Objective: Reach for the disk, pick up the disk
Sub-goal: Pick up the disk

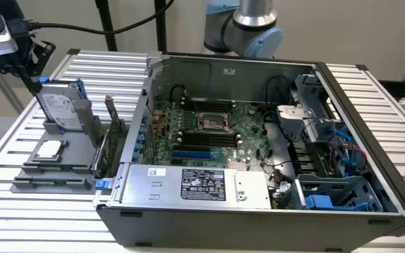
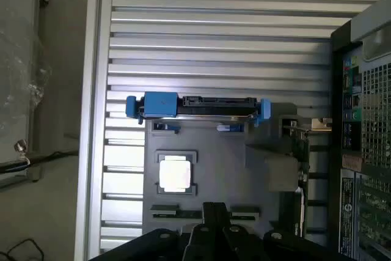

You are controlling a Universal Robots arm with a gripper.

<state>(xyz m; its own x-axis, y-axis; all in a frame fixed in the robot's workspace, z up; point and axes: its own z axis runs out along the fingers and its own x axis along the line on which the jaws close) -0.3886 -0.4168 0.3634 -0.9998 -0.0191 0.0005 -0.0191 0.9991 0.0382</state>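
- Upper left of the exterior view: the gripper (image 1: pixel 27 69) hangs just above the disk (image 1: pixel 60 108), so judge the reach unfinished. You cannot tell whether it is open or closed. The disk stands on edge in the grey holder (image 1: pixel 30 169), long axis near upright, label toward the camera.
- Wrist view: the disk is edge-on, beyond the square chip (image 2: pixel 176 172). Grasping calls for centring over that thin edge, between the blue carrier (image 2: pixel 160 103) ends.

Disk (image 1: pixel 60 108) just under the matt black gripper (image 1: pixel 34 78) was dull silver-grey metal with a glossy blue plastic frame, holder (image 1: pixel 51 173) beneath it was matt grey plastic, table (image 1: pixel 19 221) around was ribbed, satin-bright metal
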